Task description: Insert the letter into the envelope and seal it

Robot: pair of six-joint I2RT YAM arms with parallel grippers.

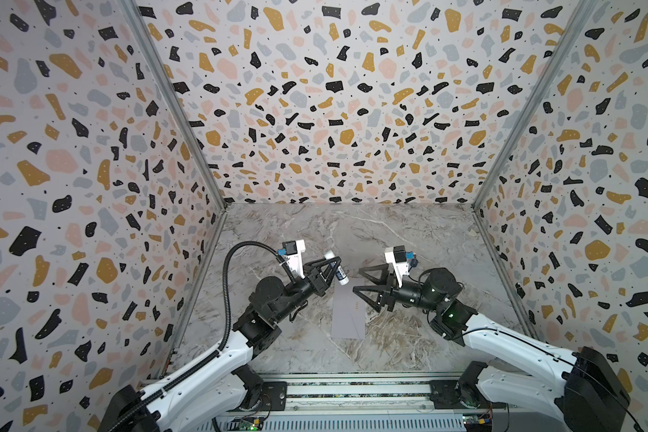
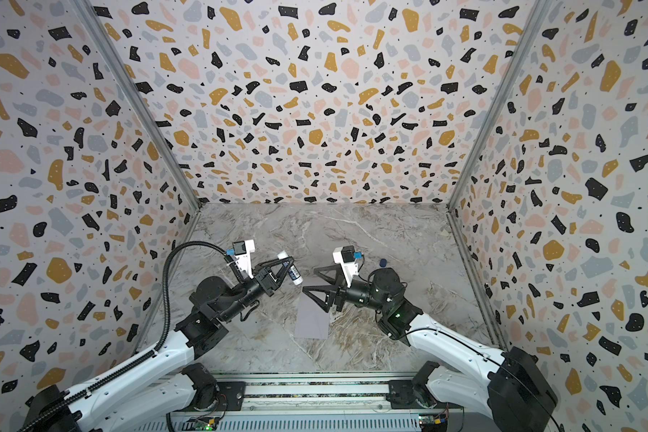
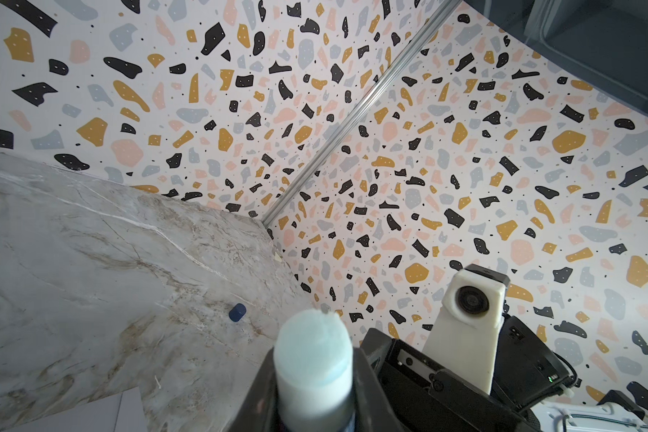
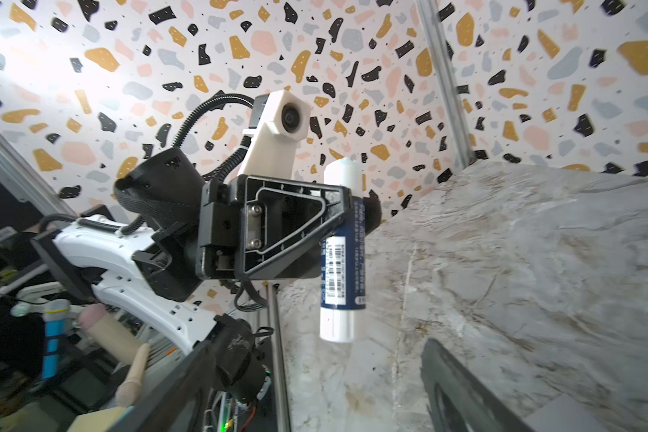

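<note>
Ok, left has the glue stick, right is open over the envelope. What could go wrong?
Nothing pins the envelope: the right gripper is open above it, so a glue stroke could drag or crumple it.
The glue stick in the left gripper points its bare end away from the envelope; turning it may smear glue.
The loose cap by the right arm could get knocked.

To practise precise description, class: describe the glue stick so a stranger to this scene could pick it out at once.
Over the grey marble tabletop, look to the black left gripper raised above it. It clamps a white cylindrical glue stick with a dark blue barcoded label. Unlike the flat grey-lavender paper envelope and small dark blue cap lying below, it is held aloft.
</note>
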